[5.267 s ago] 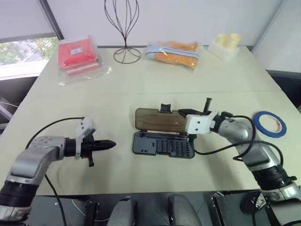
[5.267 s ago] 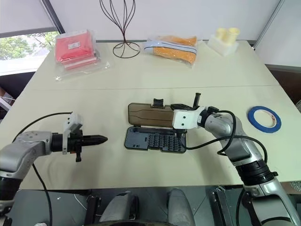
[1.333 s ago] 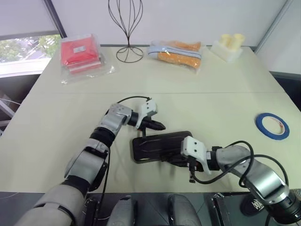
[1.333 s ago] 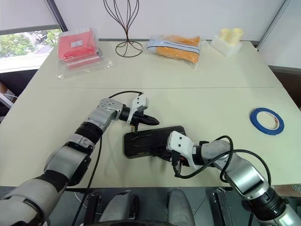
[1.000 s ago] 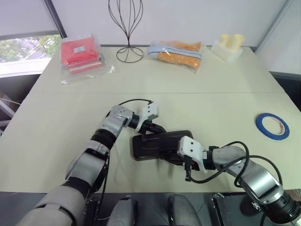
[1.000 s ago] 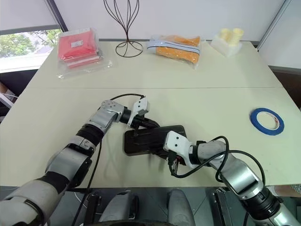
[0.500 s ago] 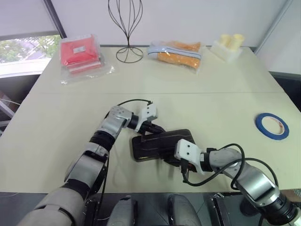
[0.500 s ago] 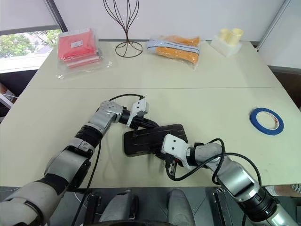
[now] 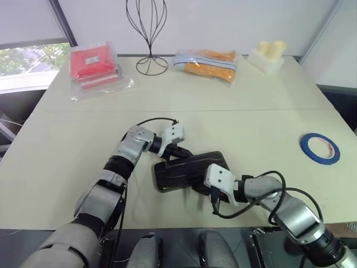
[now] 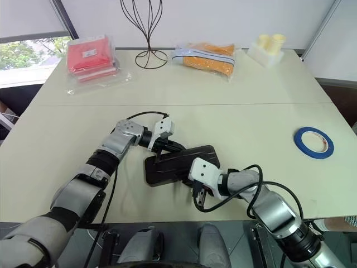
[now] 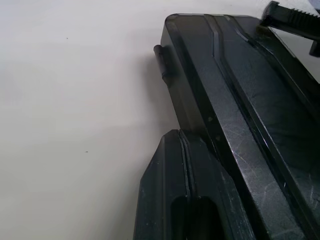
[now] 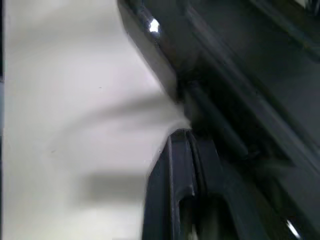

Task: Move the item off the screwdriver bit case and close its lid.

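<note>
Both pincers pressing at the flat, dark, glossy screwdriver bit case point(image 9: 187, 171).
Its lid point(image 10: 178, 162), lying open five seconds earlier, is now folded down; left gripper point(image 9: 179, 153) and right gripper point(image 9: 207, 188), fingers together, are flanking it, blue tape ring point(image 9: 319, 147) sitting well right.

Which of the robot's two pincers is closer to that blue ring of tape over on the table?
The right pincer. It sits at the near edge of the dark case, with the blue tape far off to its right. The left pincer is at the case's far edge, farther away.
</note>
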Robot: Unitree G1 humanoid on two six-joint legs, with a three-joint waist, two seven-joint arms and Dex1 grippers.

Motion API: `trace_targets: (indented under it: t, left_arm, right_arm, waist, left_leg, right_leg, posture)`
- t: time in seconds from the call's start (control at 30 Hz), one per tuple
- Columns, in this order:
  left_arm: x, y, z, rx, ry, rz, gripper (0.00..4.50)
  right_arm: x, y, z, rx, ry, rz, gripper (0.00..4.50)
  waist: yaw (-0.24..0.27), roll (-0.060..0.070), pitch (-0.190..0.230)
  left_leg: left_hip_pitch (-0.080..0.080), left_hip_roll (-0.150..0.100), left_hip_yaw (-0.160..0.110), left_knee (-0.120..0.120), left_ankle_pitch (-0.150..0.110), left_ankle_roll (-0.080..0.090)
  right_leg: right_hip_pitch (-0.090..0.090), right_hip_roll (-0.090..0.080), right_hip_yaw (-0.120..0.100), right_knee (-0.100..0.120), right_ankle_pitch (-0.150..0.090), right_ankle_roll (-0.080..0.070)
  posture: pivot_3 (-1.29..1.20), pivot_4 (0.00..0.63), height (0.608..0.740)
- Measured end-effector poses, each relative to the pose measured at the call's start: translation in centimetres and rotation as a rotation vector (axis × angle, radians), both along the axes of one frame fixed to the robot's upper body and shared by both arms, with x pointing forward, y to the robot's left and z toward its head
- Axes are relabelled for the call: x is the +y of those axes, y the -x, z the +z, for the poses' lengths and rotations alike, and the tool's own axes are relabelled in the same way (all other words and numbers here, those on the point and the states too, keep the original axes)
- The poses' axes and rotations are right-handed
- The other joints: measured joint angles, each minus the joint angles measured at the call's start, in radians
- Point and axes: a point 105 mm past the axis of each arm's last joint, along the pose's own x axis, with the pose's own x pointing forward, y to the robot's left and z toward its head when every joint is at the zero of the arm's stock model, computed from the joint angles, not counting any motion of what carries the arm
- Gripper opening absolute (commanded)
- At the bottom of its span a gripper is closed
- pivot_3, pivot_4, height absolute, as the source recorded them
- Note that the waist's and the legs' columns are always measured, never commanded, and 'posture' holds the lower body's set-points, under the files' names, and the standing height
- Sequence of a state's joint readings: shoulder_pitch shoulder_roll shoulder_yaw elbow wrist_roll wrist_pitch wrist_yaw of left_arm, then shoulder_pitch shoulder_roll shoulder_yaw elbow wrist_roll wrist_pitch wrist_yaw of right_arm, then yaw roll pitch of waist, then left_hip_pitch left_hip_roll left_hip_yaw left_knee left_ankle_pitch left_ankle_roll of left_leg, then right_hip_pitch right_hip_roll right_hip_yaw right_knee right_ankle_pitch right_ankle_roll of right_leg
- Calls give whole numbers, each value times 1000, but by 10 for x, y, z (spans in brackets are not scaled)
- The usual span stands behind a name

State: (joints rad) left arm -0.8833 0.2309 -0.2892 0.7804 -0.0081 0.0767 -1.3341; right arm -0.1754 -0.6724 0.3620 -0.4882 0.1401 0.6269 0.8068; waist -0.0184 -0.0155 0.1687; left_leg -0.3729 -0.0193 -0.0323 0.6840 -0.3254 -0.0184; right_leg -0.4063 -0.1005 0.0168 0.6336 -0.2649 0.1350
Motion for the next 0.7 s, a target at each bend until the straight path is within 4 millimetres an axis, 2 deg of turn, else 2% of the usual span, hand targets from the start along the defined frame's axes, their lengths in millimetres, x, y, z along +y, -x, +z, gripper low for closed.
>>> trace_targets:
  t: [0.3,0.43,0.53,0.6,0.7]
  left_arm:
    - [-1,-1,1,-6,4,9,0]
    - [-1,-2,3,2,31,22,0]
    - [7,-9,7,13,62,89,0]
    - [15,-16,17,5,98,142,0]
    - [31,-24,45,-54,154,199,0]
  right_arm:
    - [-4,-1,1,8,13,3,31]
    - [-22,3,14,18,36,-9,31]
    - [-30,14,26,43,21,9,31]
    - [-36,22,32,70,17,18,31]
    - [-50,26,45,59,38,15,31]
  waist:
    - [5,1,-1]
    - [12,0,-1]
    - [10,-1,0]
    - [7,-1,1]
    - [6,-1,1]
  left_leg:
    - [0,0,0,0,0,0]
    - [-2,-1,-1,0,0,1]
    - [-3,-1,-2,0,-1,1]
    - [-3,-1,-1,0,-1,1]
    - [-3,0,-1,0,-1,1]
  right_leg:
    - [1,0,0,0,0,0]
    - [0,0,0,-2,0,0]
    - [-1,0,0,-1,0,0]
    - [-1,0,0,-1,0,0]
    - [-1,0,0,-1,0,0]
  posture:
    - [0,150,740]
    - [0,150,740]
    - [0,150,740]
    - [0,150,740]
    - [0,150,740]
